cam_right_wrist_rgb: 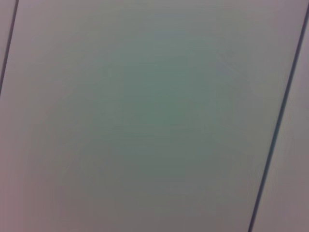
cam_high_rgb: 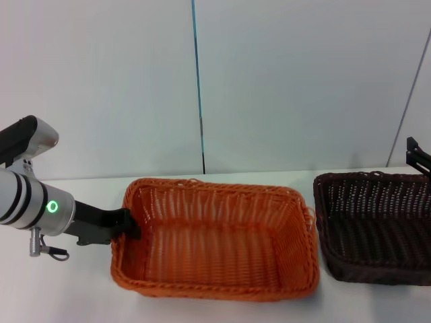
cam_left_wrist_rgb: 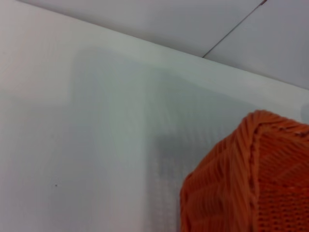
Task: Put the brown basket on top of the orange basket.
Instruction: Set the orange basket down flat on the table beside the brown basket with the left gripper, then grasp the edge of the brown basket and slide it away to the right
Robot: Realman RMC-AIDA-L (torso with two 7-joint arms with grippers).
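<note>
Orange basket beside brown basket, left claw at orange rim

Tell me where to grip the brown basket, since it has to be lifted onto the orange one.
Probably the braided rim of the brown basket, from above on its far right side near the right gripper. The flared walls are awkward to pinch, and the orange basket crowds the other side.

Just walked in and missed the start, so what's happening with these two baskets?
The left pincer is at the left rim of the orange basket, which sits on the white table. The brown basket rests beside it on the robot's right, not stacked yet. The right pincer shows only at the picture's edge, above the brown basket's far corner.
</note>
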